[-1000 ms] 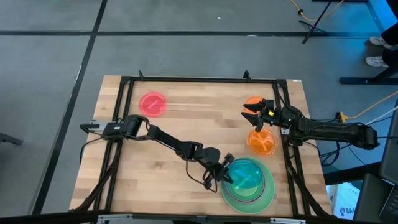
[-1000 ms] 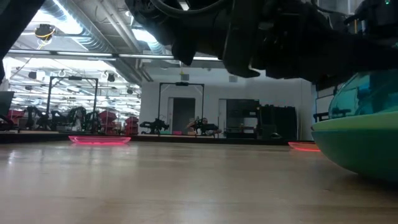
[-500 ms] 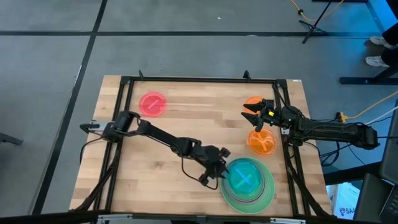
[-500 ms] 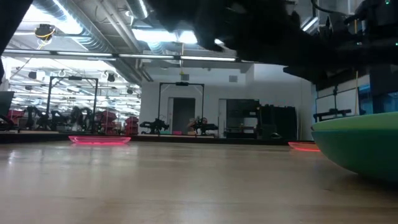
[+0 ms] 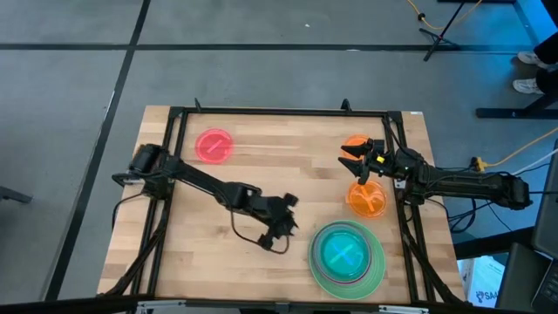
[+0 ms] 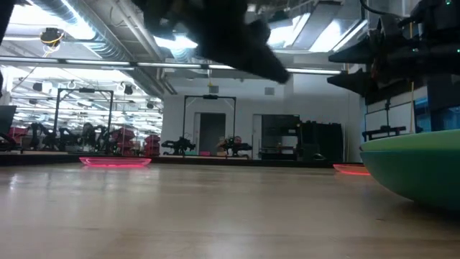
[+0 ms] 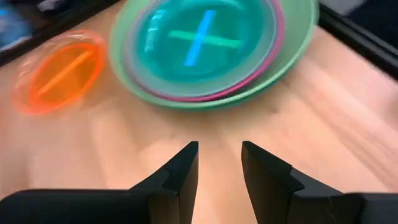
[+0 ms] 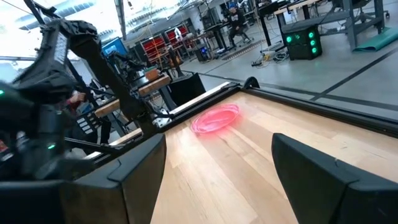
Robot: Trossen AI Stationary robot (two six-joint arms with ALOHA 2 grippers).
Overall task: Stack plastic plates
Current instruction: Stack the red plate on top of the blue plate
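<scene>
A stack of plastic plates (image 5: 347,255) sits at the table's near right, its bottom plate on the wood: a mint green rim, a magenta edge and a teal plate (image 7: 202,37) on top. My left gripper (image 5: 288,217) hovers open just left of the stack (image 7: 211,50), nothing between its fingers (image 7: 219,158). Two orange plates (image 5: 366,200) (image 5: 355,140) lie at the right, a pink plate (image 5: 214,145) at the far left. My right gripper (image 5: 345,157) stands open above the far orange plate, facing the pink plate (image 8: 216,117).
A black frame (image 5: 279,112) runs along the table's edges. Bare wood lies between the pink plate and the stack. The nearer orange plate (image 7: 59,68) lies just beyond the stack. In the low view the stack (image 6: 417,169) rises at the right.
My left gripper has let go of the teal plate, which was tilted at the stack's left rim and now lies flat on top of the stack. The gripper has then drawn back toward the table's left, clear of the stack.
</scene>
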